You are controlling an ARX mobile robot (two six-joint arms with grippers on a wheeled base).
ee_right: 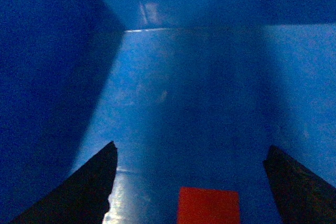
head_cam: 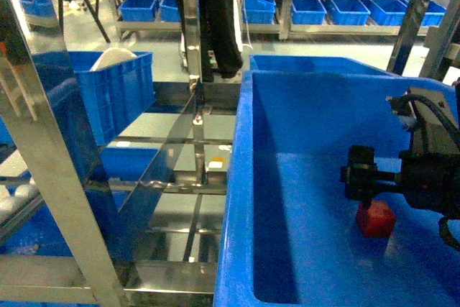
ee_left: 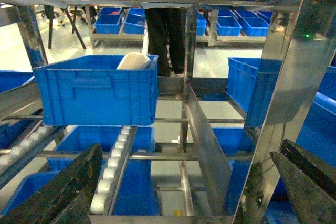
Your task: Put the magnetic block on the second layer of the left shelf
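- A shiny steel rack (head_cam: 43, 149) with hole-punched uprights fills the left of the head view, its rail tiers (head_cam: 180, 185) running back toward a factory floor lined with more blue bins
- A large deep blue bin (head_cam: 302, 177) takes up the right of the head view, open at the top
- A second blue bin (ee_left: 97, 95) sits on a rack tier further back on the left, with a white object (ee_left: 134, 61) resting inside it
- The right gripper (head_cam: 363, 177) reaches down into the large bin from the right; in its wrist view both dark fingers (ee_right: 89, 187) are spread wide, gripping nothing
- The left gripper (ee_left: 184, 192) hangs in front of the rack, its two dark fingers (ee_left: 68, 192) well apart and holding nothing
- The magnetic block (head_cam: 375, 218), a small red cube, lies on the floor of the large bin, between the right gripper's spread fingers and touching neither in the wrist view
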